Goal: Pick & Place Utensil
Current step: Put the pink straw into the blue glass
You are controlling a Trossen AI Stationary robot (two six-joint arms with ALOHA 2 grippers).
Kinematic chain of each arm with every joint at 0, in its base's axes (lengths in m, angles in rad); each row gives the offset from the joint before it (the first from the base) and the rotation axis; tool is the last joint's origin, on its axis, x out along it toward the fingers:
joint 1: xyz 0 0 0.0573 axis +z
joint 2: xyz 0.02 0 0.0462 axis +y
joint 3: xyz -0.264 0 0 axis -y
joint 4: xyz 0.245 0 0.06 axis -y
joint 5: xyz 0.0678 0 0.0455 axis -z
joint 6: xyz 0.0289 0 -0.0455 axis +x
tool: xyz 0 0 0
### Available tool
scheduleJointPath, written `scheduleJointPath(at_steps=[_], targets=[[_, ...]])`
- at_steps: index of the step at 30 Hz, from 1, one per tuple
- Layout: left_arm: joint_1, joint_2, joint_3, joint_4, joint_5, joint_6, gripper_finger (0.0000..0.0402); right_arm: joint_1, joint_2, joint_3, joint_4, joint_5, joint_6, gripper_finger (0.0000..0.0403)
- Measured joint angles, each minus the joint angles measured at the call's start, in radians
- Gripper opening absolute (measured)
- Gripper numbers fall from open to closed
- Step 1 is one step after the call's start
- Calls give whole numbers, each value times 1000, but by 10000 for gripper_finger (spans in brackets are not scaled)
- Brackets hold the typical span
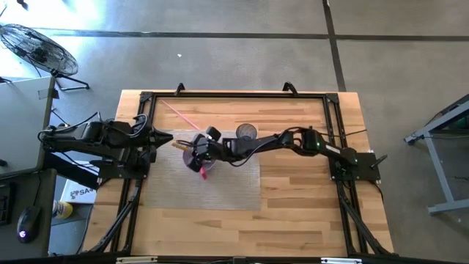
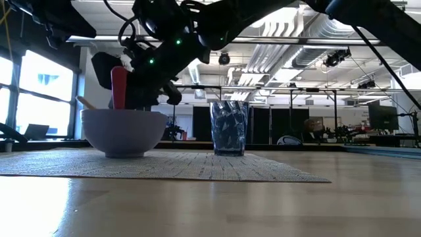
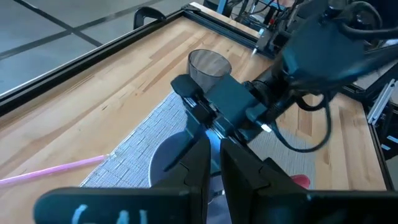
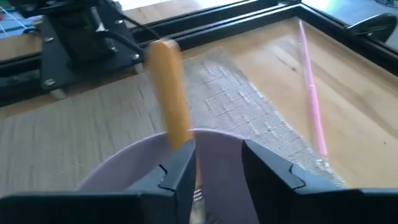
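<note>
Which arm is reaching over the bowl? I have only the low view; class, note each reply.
Observer: The right arm. From above, the right gripper is over the bowl.
Operator: Are its fingers closed on anything?
Observer: No, its wrist view shows them open, with nothing between.
Operator: Anything on the table I'm missing?
Observer: A pink straw lies on bare wood, one end at the mat's edge. The left gripper sits shut by the mat's left edge.

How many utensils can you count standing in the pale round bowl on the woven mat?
2. A wooden-handled utensil leans over the bowl's rim toward the left arm; a red-handled utensil stands in the bowl under the right gripper. Others may be hidden inside.
</note>
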Motion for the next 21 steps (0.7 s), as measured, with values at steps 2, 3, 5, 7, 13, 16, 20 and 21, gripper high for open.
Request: scheduleJointPath(at_steps=[2, 3, 5, 7, 13, 16, 20, 21], targets=[[0, 0, 0, 0, 0, 0, 35, -5, 0, 0, 1, -1, 0, 126], [0, 0, 0, 0, 0, 0, 34, -6, 0, 0, 2, 3, 0, 129], [0, 0, 0, -1, 0, 0, 34, -6, -1, 0, 5, 22, -3, 132], [0, 0, 0, -1, 0, 0, 34, -2, -11, -2, 1, 26, -24, 133], [0, 0, 0, -2, -5, 1, 34, 25, -130, 0, -118, 30, -66, 124], [0, 0, 0, -2, -72, 2, 34, 51, -190, 0, -266, 37, -70, 115], [0, 6, -1, -2, -145, 14, 34, 113, -262, -1, -470, 108, -59, 101], [0, 10, -1, -2, -161, 25, 35, 133, -275, -1, -522, 136, -50, 98]])
